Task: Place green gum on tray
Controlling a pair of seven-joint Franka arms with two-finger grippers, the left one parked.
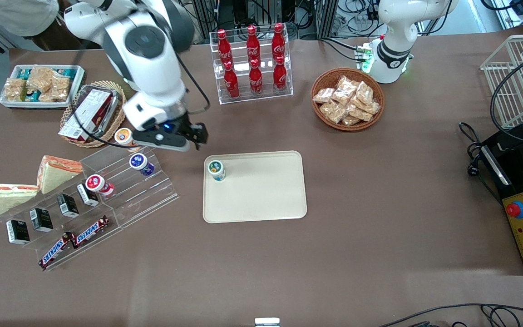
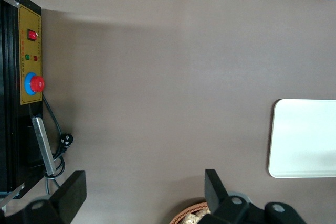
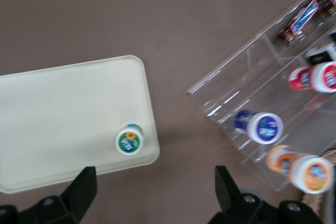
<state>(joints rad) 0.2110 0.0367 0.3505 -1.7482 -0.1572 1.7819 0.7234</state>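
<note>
Now the green gum [image 1: 216,169] stands on the tray [image 1: 261,200], open pincer [image 1: 193,136] above the brown table [image 1: 357,190].

We see glossy white arm [image 1: 148,59], round dark-grey joint cap, black cable along wrist, blue indicator light; black gripper [image 1: 196,136] above table, fingers spread.

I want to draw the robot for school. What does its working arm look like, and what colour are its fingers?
The arm is glossy white and chunky, with dark grey round joint caps and a black cable looping down its side. A small blue light glows near the wrist. Its gripper, above the table beside the tray, is black, with two flat black fingers, wide apart. The gum stands on the tray.
</note>
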